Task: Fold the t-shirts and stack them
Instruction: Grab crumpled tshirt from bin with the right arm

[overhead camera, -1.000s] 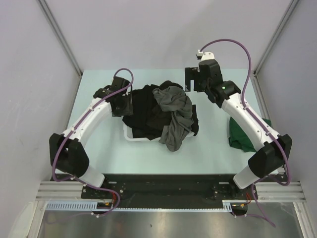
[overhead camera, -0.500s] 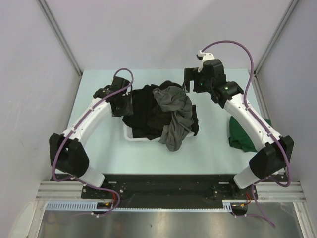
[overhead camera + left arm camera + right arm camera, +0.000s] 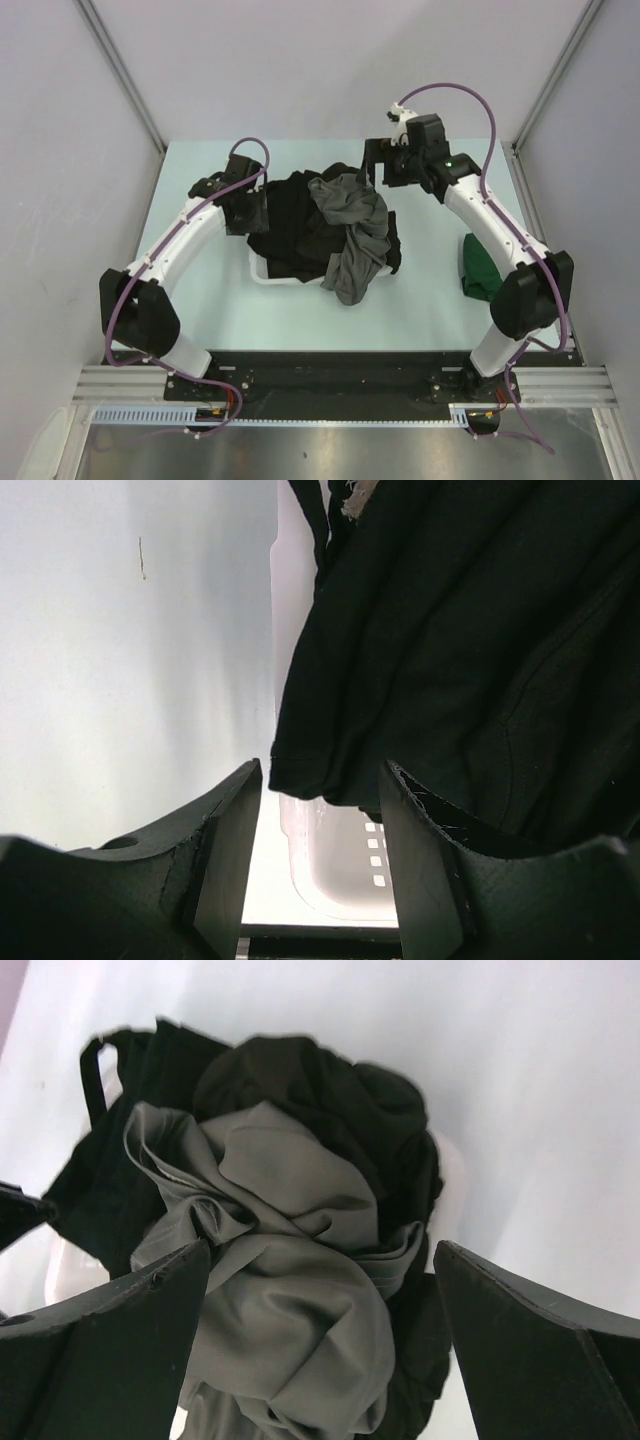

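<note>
1. Left gripper (image 3: 247, 208): half parted at left rim of basket (image 3: 262, 272), gripping nothing; hem of black shirts (image 3: 295, 225) hanging just ahead of its tips.
2. Right gripper (image 3: 377, 166): spread wide, empty, hovering by basket's far right corner.
3. Grey shirt (image 3: 355, 235): crumpled atop the black ones, spilling over basket's near rim.
4. Green shirt (image 3: 480, 268): on table (image 3: 300, 310), well right of basket.

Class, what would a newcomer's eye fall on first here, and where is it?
A heap of black t-shirts overflows a white basket at the centre, a charcoal grey t-shirt draped on top and spilling over its near rim. A dark green t-shirt lies apart on the right, and the right gripper hangs wide open by the heap's far side.
</note>
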### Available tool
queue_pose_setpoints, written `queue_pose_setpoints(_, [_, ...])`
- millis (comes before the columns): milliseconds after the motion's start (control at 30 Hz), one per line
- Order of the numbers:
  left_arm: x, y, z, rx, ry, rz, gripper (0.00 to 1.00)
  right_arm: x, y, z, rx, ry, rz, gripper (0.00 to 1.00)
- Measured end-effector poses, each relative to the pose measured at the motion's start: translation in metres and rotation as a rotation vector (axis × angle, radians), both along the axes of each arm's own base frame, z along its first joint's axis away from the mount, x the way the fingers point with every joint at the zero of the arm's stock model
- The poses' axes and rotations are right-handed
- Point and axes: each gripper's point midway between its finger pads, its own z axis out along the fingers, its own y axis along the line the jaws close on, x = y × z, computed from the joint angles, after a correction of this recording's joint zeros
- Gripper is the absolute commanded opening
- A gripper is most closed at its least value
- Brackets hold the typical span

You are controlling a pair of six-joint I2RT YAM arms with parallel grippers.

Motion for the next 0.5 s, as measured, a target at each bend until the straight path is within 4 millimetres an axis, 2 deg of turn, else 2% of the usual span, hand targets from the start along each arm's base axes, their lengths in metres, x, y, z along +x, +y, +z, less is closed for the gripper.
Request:
queue_pose_setpoints(200, [0.001,0.0,0.003,0.0,-0.006,0.001,0.56,-0.01,0.019,-0.041,-0.004,0.108,0.065,0.99])
queue_pose_setpoints(300, [0.002,0.0,0.004,0.003,-0.011,0.002,0.56,-0.016,0.024,-0.051,-0.004,0.136,0.09,0.72])
queue_pose_setpoints(333, [0.002,0.001,0.004,0.003,-0.01,0.003,0.56,-0.018,0.025,-0.053,-0.003,0.141,0.099,0.46])
queue_pose_setpoints(367, [0.002,0.001,0.004,0.003,-0.01,0.003,0.56,-0.02,0.027,-0.054,-0.001,0.146,0.106,0.31])
queue_pose_setpoints(400, [0.002,0.001,0.004,0.003,-0.01,0.003,0.56,-0.021,0.028,-0.055,0.001,0.15,0.114,0.0])
queue_pose_setpoints(500, [0.002,0.001,0.004,0.003,-0.01,0.003,0.56,-0.022,0.031,-0.059,0.01,0.168,0.117,0.0])
